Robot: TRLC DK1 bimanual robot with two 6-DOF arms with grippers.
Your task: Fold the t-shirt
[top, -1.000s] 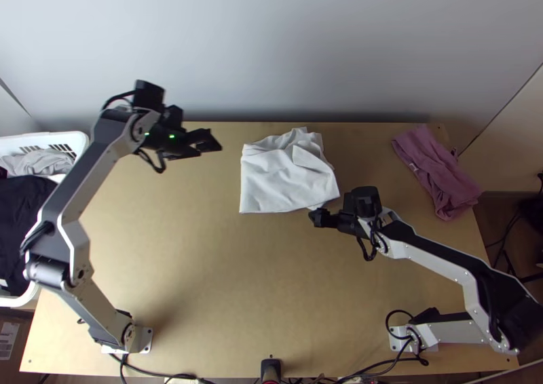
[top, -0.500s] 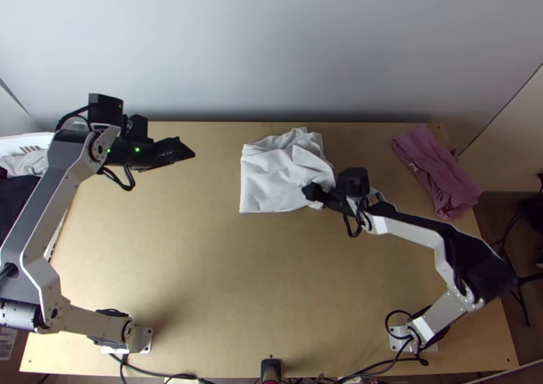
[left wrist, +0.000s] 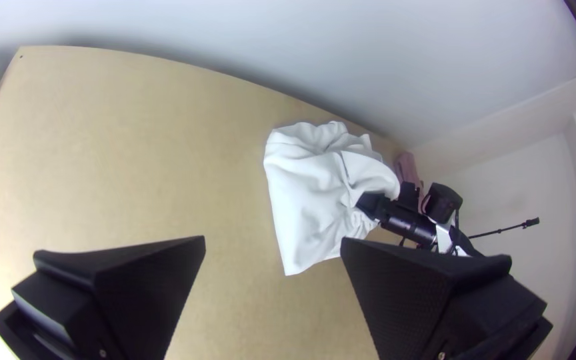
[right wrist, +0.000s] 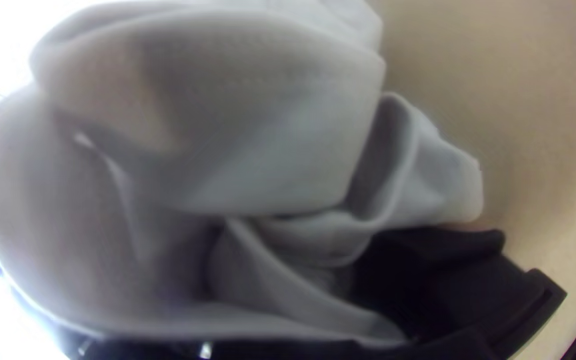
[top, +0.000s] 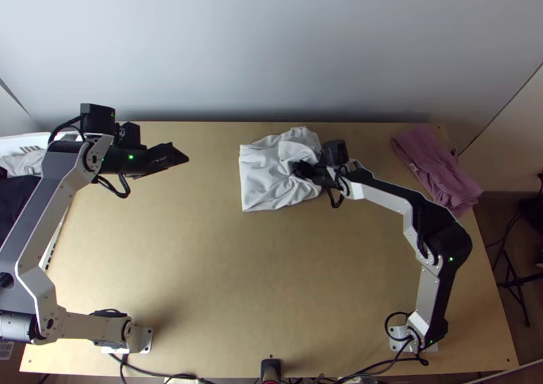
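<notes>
My left gripper hangs open with nothing between its fingers, left of the white t-shirt in the top view. In the left wrist view the same left gripper has its fingers wide apart. My right gripper is shut on the t-shirt's right part, gathering it over the rest. Wrinkled cloth bulges over the right gripper in its wrist view and hides part of it. The shirt lies as a compact bundle, smoother on its left side and bunched where it is held.
A folded mauve cloth lies at the table's far right. The white laundry basket stands beyond the left edge, with grey and dark cloth inside. A pale wall rises behind the table's back edge.
My right gripper has moved up and left in the top view, drawing the t-shirt's right edge inward. My left gripper has shifted left, away from the shirt.
</notes>
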